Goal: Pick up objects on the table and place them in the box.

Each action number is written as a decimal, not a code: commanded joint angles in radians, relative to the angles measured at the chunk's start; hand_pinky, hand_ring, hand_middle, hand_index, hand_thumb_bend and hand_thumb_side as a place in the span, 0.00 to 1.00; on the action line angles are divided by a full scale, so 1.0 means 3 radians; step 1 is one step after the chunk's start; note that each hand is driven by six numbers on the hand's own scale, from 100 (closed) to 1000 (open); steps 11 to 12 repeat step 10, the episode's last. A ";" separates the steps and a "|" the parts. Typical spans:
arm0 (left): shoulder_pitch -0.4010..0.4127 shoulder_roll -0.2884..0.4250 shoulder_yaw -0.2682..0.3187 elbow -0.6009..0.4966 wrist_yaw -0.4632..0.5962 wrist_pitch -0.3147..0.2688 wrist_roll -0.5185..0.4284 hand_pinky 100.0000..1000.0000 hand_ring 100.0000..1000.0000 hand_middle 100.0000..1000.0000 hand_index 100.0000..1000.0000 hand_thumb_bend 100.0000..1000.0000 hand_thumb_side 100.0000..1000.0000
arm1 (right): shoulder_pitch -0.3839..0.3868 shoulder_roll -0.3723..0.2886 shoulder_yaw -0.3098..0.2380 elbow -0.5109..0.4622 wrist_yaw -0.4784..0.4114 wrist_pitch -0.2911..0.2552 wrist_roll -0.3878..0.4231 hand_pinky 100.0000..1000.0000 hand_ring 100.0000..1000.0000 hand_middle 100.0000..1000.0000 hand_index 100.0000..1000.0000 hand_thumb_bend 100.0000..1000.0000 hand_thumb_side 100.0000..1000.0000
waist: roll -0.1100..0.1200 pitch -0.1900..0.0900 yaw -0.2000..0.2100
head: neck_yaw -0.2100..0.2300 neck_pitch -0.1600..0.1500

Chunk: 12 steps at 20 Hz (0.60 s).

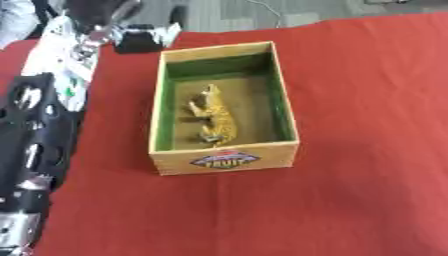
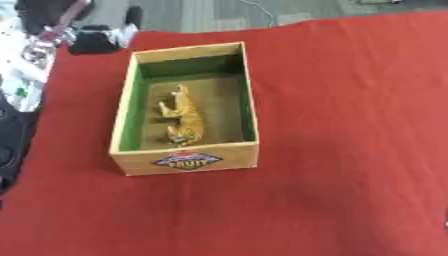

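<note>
A wooden box (image 1: 225, 159) with green inner walls and a fruit label on its front stands on the red cloth, left of centre. Inside it a yellow toy animal (image 1: 216, 116) lies on its side, lengthwise along the floor of the box. My left arm and hand (image 1: 31, 145), black with silver joints, run up the left side of the left eye view, the hand at the cloth's far edge just behind the box's back left corner. The right hand shows in neither view.
The red cloth (image 2: 350, 125) spreads wide to the right of the box and in front of it. My left hand is at the cloth's far left corner. White equipment (image 1: 61, 55) stands beyond the cloth's left edge.
</note>
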 commanded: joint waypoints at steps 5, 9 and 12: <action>0.0440 0.0560 0.0167 -0.0719 0.1760 0.0362 -0.0046 0.73 0.68 0.64 0.90 0.00 0.41 | 0.0026 -0.0112 -0.0074 -0.0031 0.0011 -0.0055 -0.0062 0.89 0.51 0.35 0.73 0.00 0.33 | -0.0064 -0.0115 0.0140 | -0.0209 0.0048; 0.0716 0.0579 0.0298 -0.1069 0.2465 0.0650 -0.0233 0.70 0.65 0.63 0.90 0.00 0.47 | 0.0045 -0.0121 -0.0091 -0.0031 -0.0001 -0.0098 -0.0089 0.88 0.51 0.35 0.73 0.00 0.33 | -0.0116 -0.0134 0.0209 | -0.0306 0.0045; 0.0789 0.0564 0.0334 -0.1159 0.2597 0.0748 -0.0269 0.69 0.65 0.62 0.90 0.00 0.48 | 0.0051 -0.0122 -0.0098 -0.0031 -0.0003 -0.0110 -0.0096 0.88 0.51 0.35 0.73 0.00 0.33 | -0.0128 -0.0138 0.0221 | -0.0321 0.0048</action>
